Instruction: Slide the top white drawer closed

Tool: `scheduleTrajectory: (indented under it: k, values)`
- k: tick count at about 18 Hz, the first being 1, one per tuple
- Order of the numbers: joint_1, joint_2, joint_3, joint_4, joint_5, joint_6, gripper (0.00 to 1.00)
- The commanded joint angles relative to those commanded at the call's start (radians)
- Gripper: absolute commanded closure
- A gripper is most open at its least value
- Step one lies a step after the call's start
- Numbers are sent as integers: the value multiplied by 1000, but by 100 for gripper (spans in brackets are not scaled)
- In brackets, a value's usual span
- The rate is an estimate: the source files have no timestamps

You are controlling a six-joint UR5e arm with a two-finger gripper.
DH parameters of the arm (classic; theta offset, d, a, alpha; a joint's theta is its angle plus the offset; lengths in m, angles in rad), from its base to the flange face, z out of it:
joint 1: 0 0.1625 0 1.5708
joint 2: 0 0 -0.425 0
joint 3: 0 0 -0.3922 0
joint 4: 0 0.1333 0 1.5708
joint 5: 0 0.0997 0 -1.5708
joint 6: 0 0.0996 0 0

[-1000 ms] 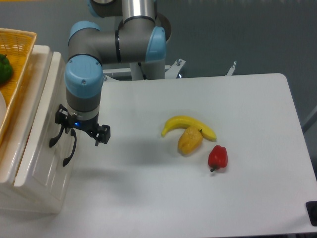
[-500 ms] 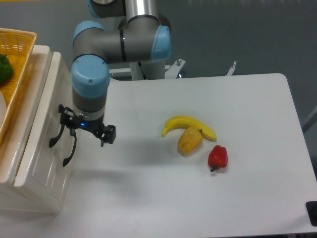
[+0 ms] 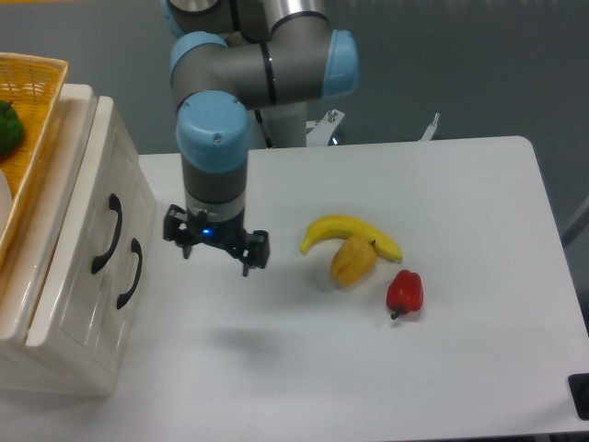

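The top white drawer [image 3: 103, 214] is seen at the left edge of the white table [image 3: 442, 350], pushed in flush, its front facing right toward the fruit and its black handle [image 3: 107, 234] running up and down. The gripper [image 3: 217, 248] is held above the table, fingers apart, holding nothing. A grey wall is seen behind.

Where things sit on the table

The cabinet [image 3: 69, 276] stands at the left edge, a basket [image 3: 32, 138] on top. The gripper [image 3: 216, 244] hangs right of the top drawer [image 3: 97, 212], apart from it. Further right lie a banana [image 3: 345, 230], a yellow pepper touching it, and a pepper [image 3: 405, 292] nearest
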Motion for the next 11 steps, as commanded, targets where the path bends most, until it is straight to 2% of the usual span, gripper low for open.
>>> scheduleTrajectory:
  k: [3,5,11]
  values:
    - [34,14,-5,-3,37,52,0]
    - [99,20,-27,-15,40,216,0]
    - [221,52,-28,-92,40,428,0]
